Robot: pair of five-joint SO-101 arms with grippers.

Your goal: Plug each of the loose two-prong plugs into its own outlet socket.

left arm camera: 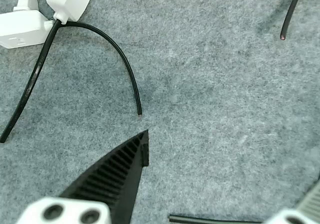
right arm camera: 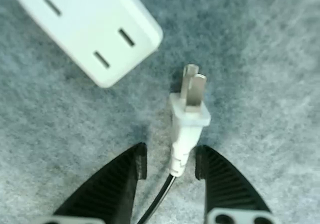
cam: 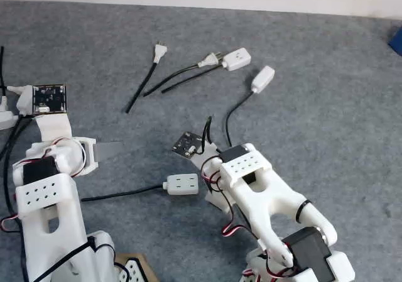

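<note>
Overall, the widest stretch of the grey table (cam: 326,137) lies to the right of the triple outlet (cam: 182,183). The table's pale far edge is well beyond the outlet, and a blue corner (cam: 397,40) sits at the right rim.

Far left of the triple outlet stands the left arm. Its left gripper (left arm camera: 230,164) is spread wide above the grey surface, with one black finger (left arm camera: 115,179) pointing toward a loose cable end (left arm camera: 139,114).

Beyond the triple outlet and slightly left, well apart from it, a loose plug (cam: 160,51) lies on a black cord.

Just right of the triple outlet, the right gripper (right arm camera: 170,161) has its fingers apart on either side of a white two-prong plug (right arm camera: 189,112), with a gap visible on one side. The plug's two flat metal prongs lie near the outlet's corner, not touching it and not in any slot.

Beyond and to the right, a second plug (cam: 209,59) sits against a small outlet (cam: 237,58). A third outlet (cam: 264,78) lies just beside that one, trailing a curved cord.
</note>
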